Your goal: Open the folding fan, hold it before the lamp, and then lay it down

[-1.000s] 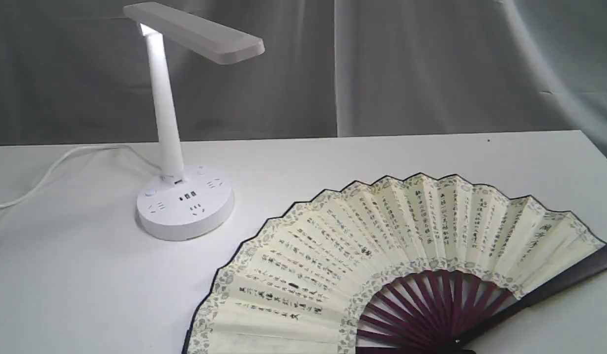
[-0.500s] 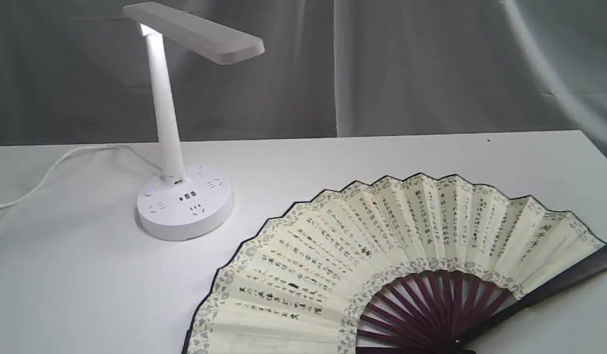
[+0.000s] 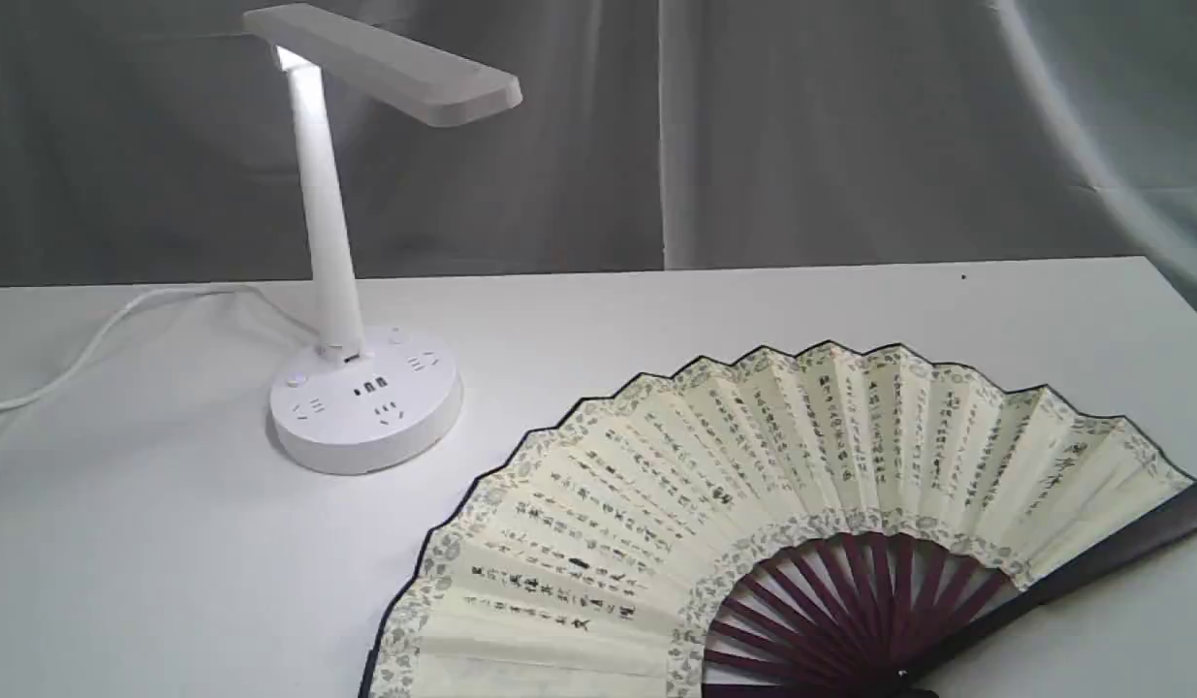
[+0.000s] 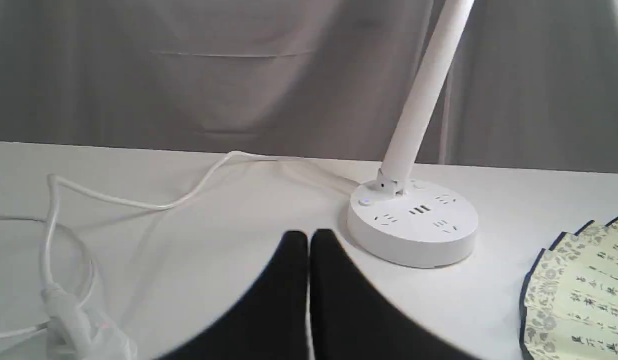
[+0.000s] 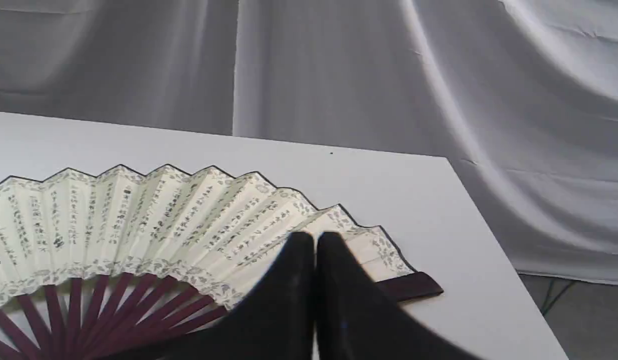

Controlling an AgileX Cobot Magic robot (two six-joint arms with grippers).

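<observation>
Cream paper of the folding fan [image 3: 753,485] lies fully spread and flat on the white table [image 3: 172,562], at the near right, with the maroon ribs toward the near edge. The lamp [image 3: 325,223] stands at the far left, well apart from the fan, and its cord [image 3: 104,334] runs off to the left. My left gripper [image 4: 309,240] is closed, the jaws pressed together with nothing between them, and it is held level above the table, well short of the lamp. My right gripper [image 5: 315,240] is closed and empty too, over the right part of the fan; it does not touch the paper. I judge that the laying down is done. The good way now is to keep both arms still, clear of the fan, so no jaw drags a pleat, and the left arm keeps off the lamp stem.
</observation>
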